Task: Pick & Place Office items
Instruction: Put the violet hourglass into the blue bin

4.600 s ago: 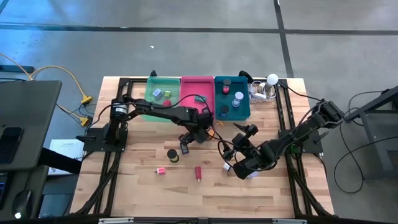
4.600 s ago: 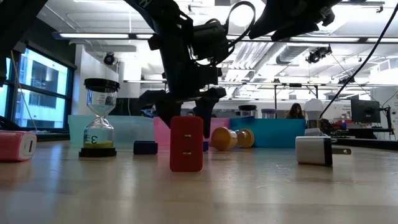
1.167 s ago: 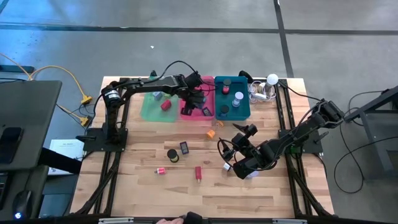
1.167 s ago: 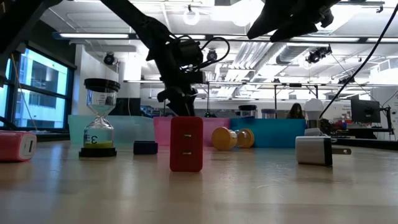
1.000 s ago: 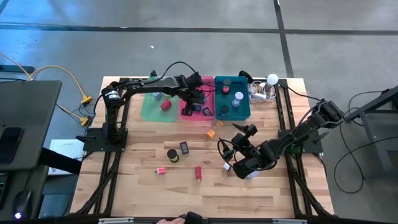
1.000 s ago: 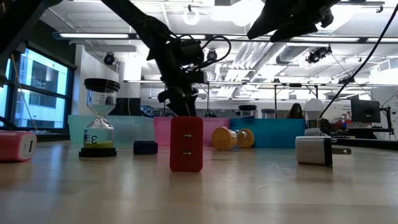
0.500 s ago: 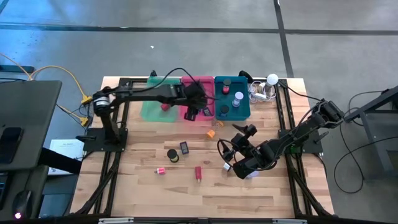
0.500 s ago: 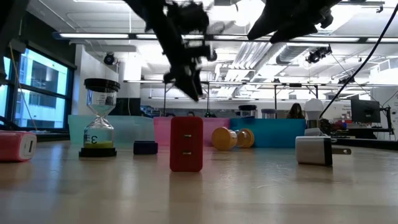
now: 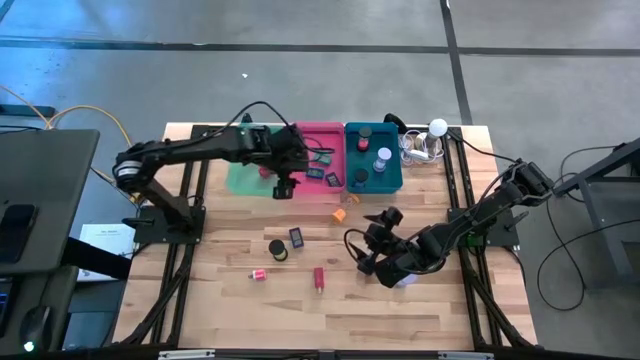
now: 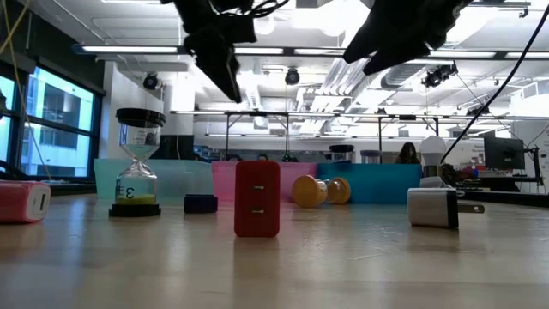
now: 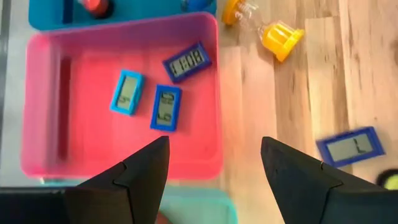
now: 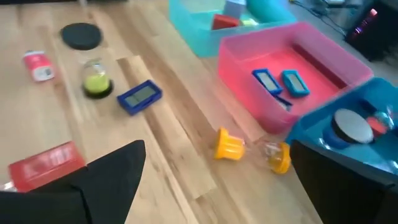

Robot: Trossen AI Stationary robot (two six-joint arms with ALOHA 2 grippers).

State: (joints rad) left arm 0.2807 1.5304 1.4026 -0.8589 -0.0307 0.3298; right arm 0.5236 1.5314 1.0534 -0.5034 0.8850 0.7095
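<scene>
The left gripper [image 9: 283, 187], jaws wide and empty, had drawn back from the pink tray [image 9: 316, 131] toward the green tray's [image 9: 238, 178] front edge.

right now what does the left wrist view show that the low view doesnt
Only the left wrist view looks down into the pink tray, where three small blue digital timers lie. It also shows the left gripper, jaws open and empty.

Only the low view shows the upright red charger block, the white plug adapter and the room behind.

Both show the yellow hourglass lying on its side on the table and the pink tray.
</scene>
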